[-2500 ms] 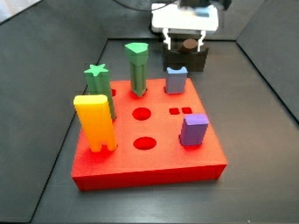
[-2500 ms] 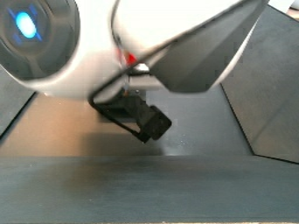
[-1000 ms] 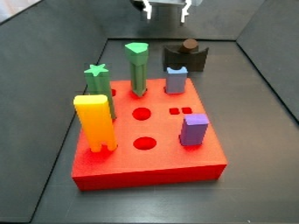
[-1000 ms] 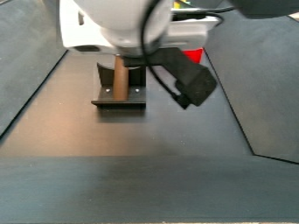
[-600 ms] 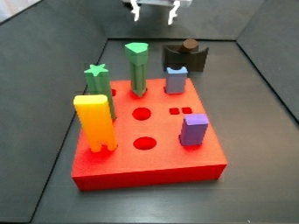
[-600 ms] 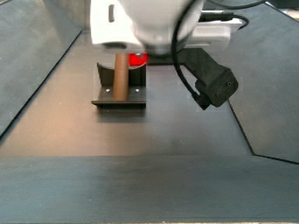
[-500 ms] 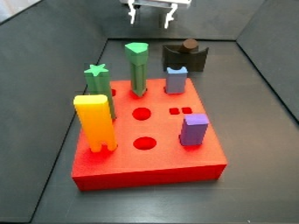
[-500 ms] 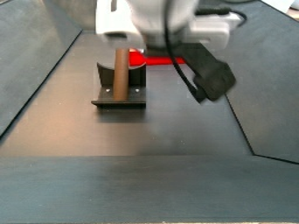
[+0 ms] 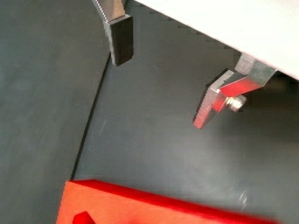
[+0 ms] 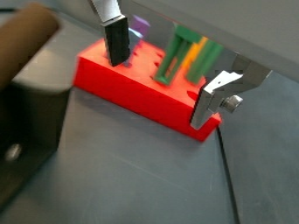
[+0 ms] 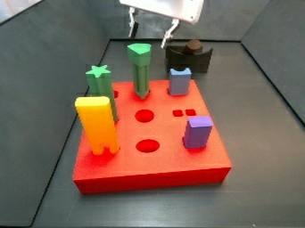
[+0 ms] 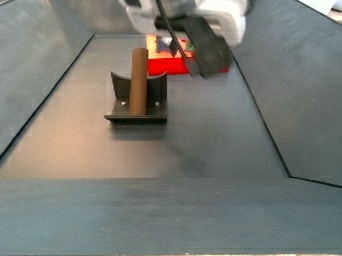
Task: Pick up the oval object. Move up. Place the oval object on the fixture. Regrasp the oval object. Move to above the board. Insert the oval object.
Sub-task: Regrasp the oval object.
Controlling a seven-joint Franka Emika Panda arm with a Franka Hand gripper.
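The oval object is a brown peg (image 11: 191, 44) standing upright on the dark fixture (image 11: 193, 61) behind the red board (image 11: 155, 169). It also shows as a tall brown peg (image 12: 136, 78) on the fixture (image 12: 136, 108) in a side view, and at the edge of a wrist view (image 10: 24, 39). My gripper (image 11: 149, 36) is open and empty, up in the air to the left of the fixture, over the board's far edge. In both wrist views nothing is between the fingers (image 9: 160, 92) (image 10: 160, 92).
The red board (image 10: 128, 87) carries a yellow block (image 11: 95, 120), a green star peg (image 11: 99, 80), a green triangular peg (image 11: 141, 67), a blue piece (image 11: 179, 80) and a purple piece (image 11: 198, 132). Dark walls enclose the floor (image 12: 160, 200).
The gripper has left the peg standing on the fixture, risen, and moved away from it toward the board. The peg has not moved.
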